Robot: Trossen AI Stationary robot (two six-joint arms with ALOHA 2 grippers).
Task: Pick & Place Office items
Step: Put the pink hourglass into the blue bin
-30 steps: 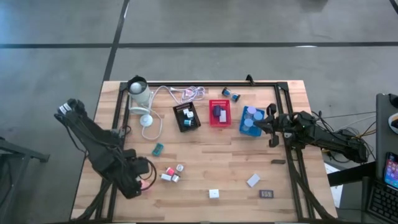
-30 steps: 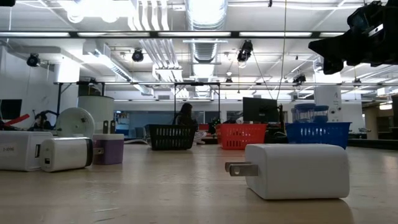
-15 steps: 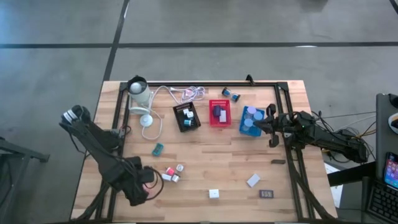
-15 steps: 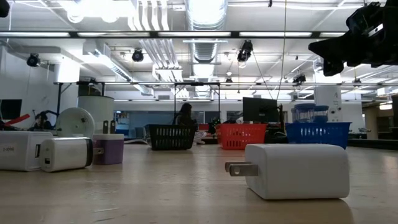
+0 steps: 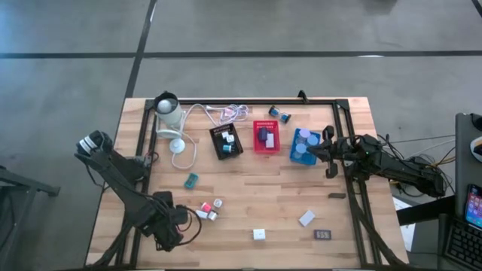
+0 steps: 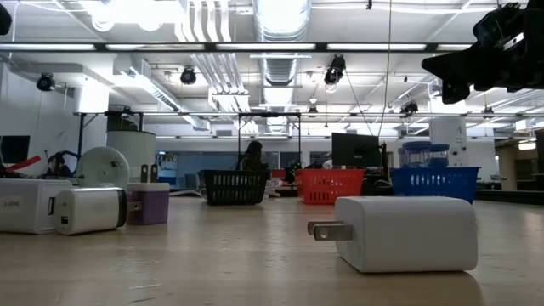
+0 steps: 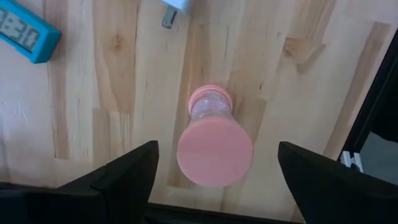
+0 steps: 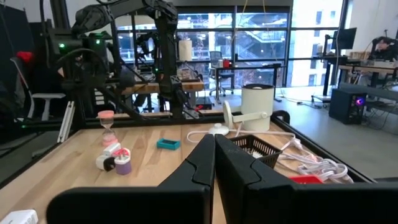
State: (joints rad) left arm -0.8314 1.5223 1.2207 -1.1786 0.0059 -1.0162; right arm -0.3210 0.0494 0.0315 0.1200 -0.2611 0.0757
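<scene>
Showing unreadable digits: teal block (image 7: 27,36)

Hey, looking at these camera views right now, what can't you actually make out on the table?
- Pink hourglass-like piece: hidden under the left gripper in the high view; the left wrist view shows it standing between open fingers.
- Contents of the black tray and red tray: too small in the high view, behind mesh in the low view.
- Small dark rectangle: too small to identify.
- Right gripper: in the low view, cut off by the edge.
</scene>
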